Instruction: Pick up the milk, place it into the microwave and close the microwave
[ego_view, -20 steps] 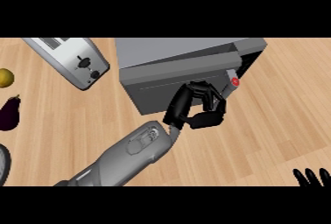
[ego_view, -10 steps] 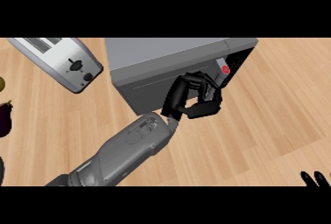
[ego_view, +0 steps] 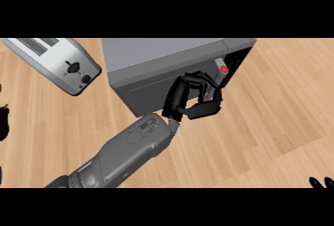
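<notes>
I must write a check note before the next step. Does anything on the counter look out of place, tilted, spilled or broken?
Nothing looks spilled or broken. The toaster lies at an angle to the microwave, and the eggplant sits partly cut off at the left edge. The left robot hand is curled at the microwave's door; no milk is visible.

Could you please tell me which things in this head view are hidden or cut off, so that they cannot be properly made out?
- Milk: not visible in the head view; the microwave door and left hand block the opening.
- Right hand: only fingertips show at the lower right edge.
- Eggplant: cut off by the left edge.
- Toaster: its top is cut by the upper edge.
</notes>
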You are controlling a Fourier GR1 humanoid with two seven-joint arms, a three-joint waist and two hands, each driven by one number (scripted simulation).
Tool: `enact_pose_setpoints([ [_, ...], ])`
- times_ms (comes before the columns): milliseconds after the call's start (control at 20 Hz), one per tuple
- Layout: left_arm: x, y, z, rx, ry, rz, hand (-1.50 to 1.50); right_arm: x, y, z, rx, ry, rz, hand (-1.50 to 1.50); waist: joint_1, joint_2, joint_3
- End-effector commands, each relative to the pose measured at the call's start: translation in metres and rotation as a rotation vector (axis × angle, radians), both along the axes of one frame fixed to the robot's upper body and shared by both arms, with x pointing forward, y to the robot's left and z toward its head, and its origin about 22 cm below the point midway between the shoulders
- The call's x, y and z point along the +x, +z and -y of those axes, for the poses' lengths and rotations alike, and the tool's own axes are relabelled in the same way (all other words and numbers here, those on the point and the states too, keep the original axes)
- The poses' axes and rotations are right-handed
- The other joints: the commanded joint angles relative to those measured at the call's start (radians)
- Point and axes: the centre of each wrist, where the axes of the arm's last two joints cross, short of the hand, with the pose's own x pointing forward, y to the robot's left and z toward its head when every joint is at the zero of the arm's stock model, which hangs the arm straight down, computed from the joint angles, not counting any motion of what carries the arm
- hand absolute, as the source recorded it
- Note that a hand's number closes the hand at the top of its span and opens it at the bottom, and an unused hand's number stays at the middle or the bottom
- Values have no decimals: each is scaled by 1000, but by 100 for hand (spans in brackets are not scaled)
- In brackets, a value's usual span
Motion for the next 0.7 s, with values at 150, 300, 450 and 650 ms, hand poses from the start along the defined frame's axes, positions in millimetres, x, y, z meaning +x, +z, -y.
enact_pose_setpoints([
  [150, 20, 10, 1, 6, 25, 7, 150, 3, 14, 3, -2, 16, 56, -150, -17, 16, 2],
  [300, 20, 12, 1, -11, 28, 10, 150, 0, 13, 4, -2, 16, 41, -150, -33, 17, 3],
  [450, 20, 9, 0, -6, 35, 7, 150, -3, 14, 1, 44, 42, 31, -150, -26, 19, 4],
  [650, 21, 11, 2, -17, 38, 15, 150, -6, 17, 0, 55, 60, 21, -150, -35, 17, 3],
])
